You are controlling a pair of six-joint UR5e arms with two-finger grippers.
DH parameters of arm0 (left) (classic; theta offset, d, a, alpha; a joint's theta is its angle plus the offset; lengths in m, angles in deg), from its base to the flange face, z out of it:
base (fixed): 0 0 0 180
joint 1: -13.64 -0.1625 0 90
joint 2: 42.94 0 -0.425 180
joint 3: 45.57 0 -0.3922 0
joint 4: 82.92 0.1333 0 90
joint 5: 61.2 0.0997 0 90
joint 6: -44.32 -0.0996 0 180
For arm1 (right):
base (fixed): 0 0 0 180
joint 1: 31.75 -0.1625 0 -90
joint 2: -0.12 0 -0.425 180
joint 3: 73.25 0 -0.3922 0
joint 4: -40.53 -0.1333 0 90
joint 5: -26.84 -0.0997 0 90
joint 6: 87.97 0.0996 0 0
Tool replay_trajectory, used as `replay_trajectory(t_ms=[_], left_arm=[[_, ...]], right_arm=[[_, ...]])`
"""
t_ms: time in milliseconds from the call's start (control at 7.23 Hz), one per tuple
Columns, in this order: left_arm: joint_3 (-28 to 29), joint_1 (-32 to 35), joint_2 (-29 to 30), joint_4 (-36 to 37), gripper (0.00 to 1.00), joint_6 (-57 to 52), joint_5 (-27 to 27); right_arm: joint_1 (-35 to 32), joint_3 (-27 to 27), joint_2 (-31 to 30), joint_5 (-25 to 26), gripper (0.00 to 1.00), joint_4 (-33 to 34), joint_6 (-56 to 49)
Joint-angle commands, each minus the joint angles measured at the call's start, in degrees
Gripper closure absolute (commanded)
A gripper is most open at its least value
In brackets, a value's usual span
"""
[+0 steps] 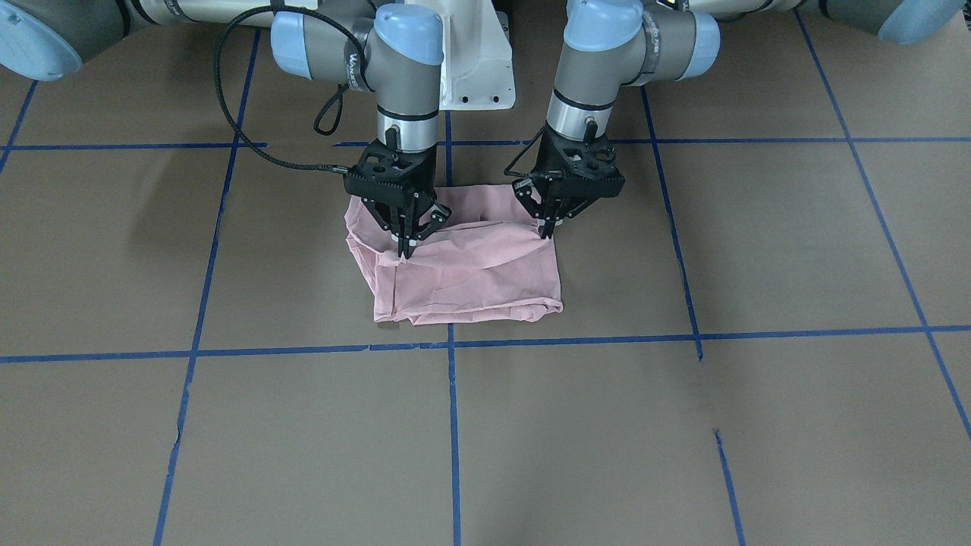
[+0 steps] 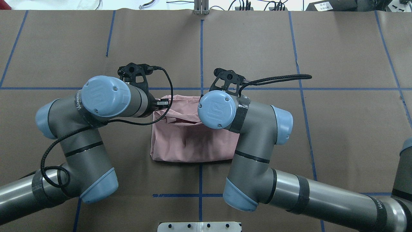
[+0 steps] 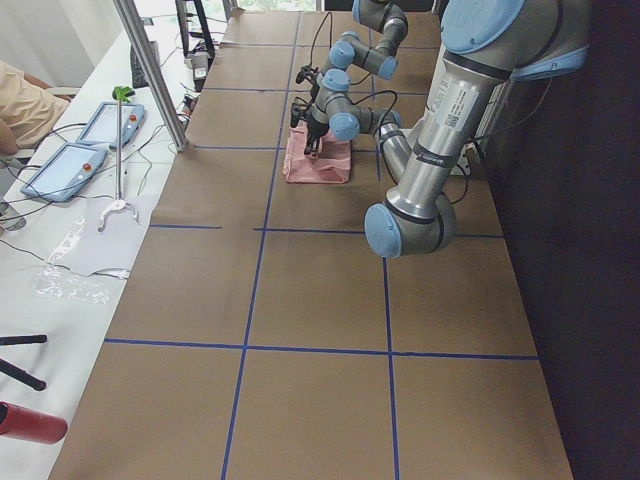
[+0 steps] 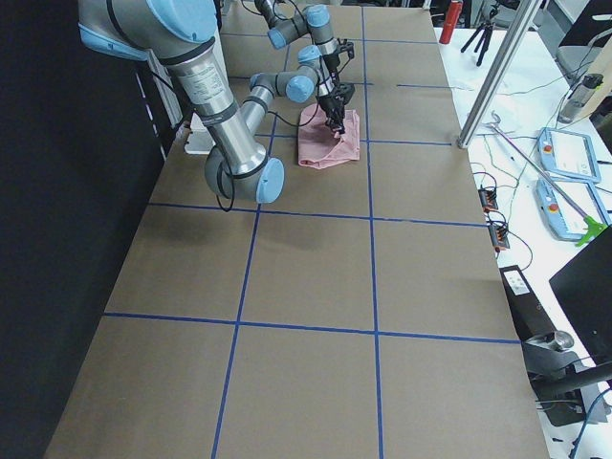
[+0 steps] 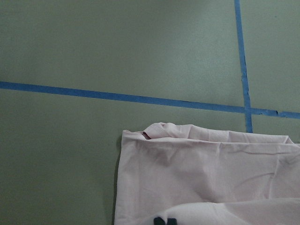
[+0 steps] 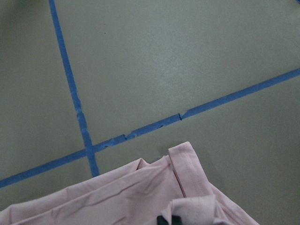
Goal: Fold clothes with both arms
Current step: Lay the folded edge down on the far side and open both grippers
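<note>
Mid-fold, I reckon: the pink T-shirt (image 1: 470, 280) lies near the table (image 1: 683, 425) centre, a rough rectangle, plain side up. Left gripper (image 1: 548, 230) & right gripper (image 1: 406, 246) both point down at a slant over it, fingers (image 5: 159, 221) pressed together, each pinching an upper layer of cloth. Next, prob.: carry that layer across in sync, lay it flat, let go w/o dragging.

The left hand (image 1: 548, 227) and right hand (image 1: 406, 247) tight on the pink T-shirt (image 1: 470, 280).
</note>
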Motion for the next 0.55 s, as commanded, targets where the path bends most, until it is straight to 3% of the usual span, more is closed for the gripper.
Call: replay_trajectory(t_ms=[0, 138, 277, 415], left_arm=[[11.55, 4.51, 3.05, -6.98, 0.17, -6.66, -0.29], [16.32, 7.41, 3.23, -12.17, 0.0, -11.92, -1.42], [17.5, 10.83, 3.41, -12.48, 0.0, -17.54, -7.79], [17.07, 11.91, 3.33, -12.31, 0.0, -19.68, -9.85]], right_arm=[[-4.47, 9.72, 2.98, -5.65, 0.01, -4.82, -7.83], [-7.81, 15.09, 6.22, -8.83, 0.0, -5.71, -12.75], [-11.06, 16.79, 7.3, -15.13, 0.0, -5.81, -19.06], [-12.4, 16.72, 7.22, -18.41, 0.0, -5.81, -22.78]])
